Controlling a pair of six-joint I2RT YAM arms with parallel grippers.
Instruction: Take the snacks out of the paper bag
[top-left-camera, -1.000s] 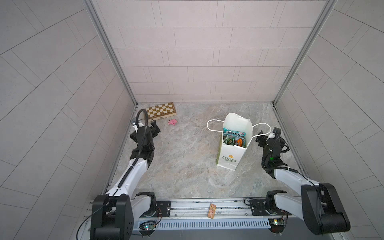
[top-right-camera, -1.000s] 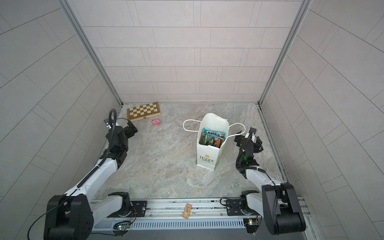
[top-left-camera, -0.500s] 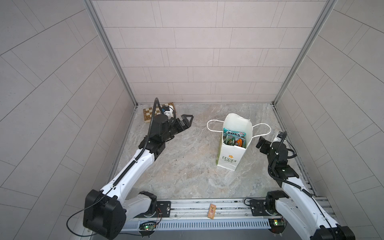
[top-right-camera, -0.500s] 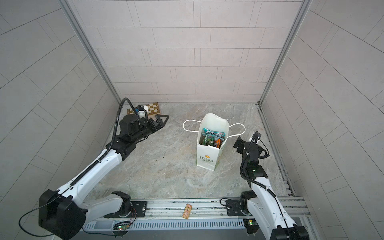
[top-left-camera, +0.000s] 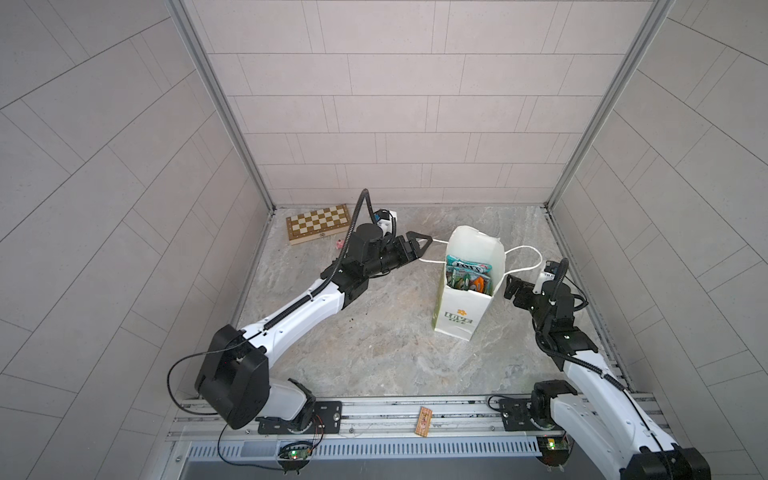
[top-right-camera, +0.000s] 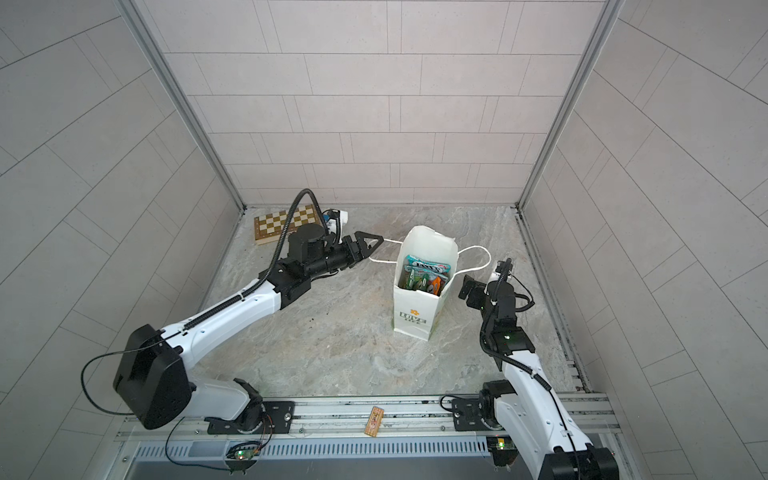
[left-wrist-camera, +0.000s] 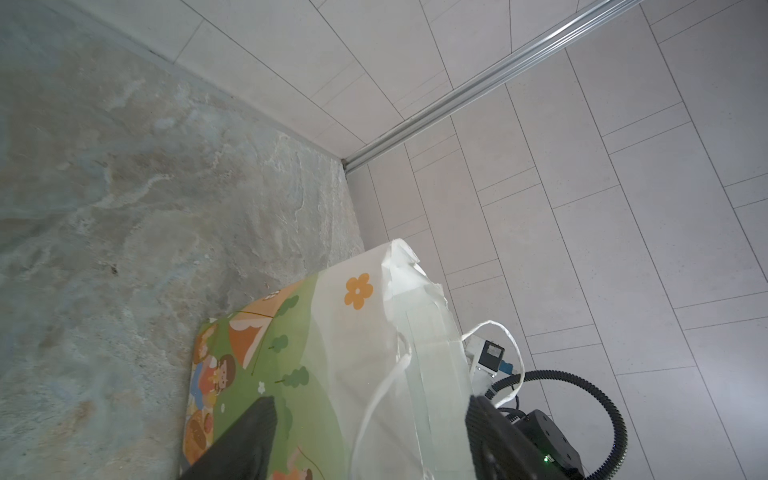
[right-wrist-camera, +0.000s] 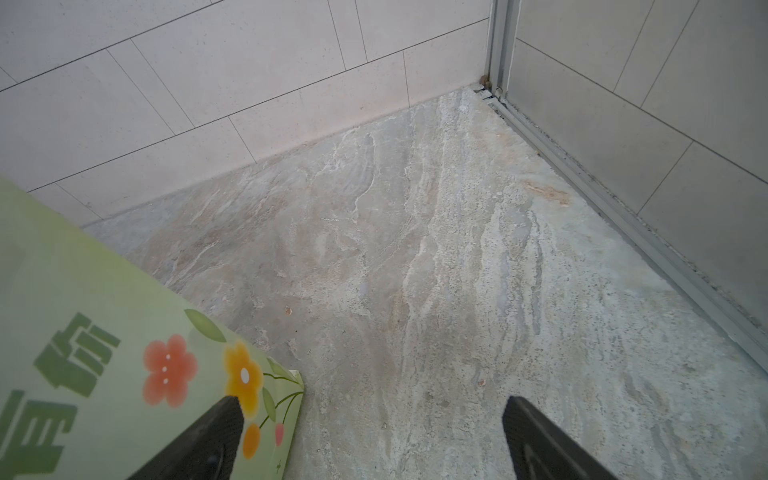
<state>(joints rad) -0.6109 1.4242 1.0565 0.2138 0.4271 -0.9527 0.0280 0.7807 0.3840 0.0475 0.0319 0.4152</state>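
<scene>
Snacks (top-left-camera: 468, 275) sit inside your upright paper bag (top-left-camera: 455, 320), right of the table's (top-left-camera: 374, 353) middle; your left pincer (top-left-camera: 424, 243) gapes with the bag's cord handle (left-wrist-camera: 376, 397) between its fingers, not clamped; your right pincer (top-left-camera: 514, 289) stands wide open beside the bag, holding nothing.

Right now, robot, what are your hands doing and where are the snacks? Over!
Left gripper open, cord handle between its jaws. Right gripper open, empty, beside paper bag. Snacks inside the upright bag, top open. Nothing blocking it.
</scene>
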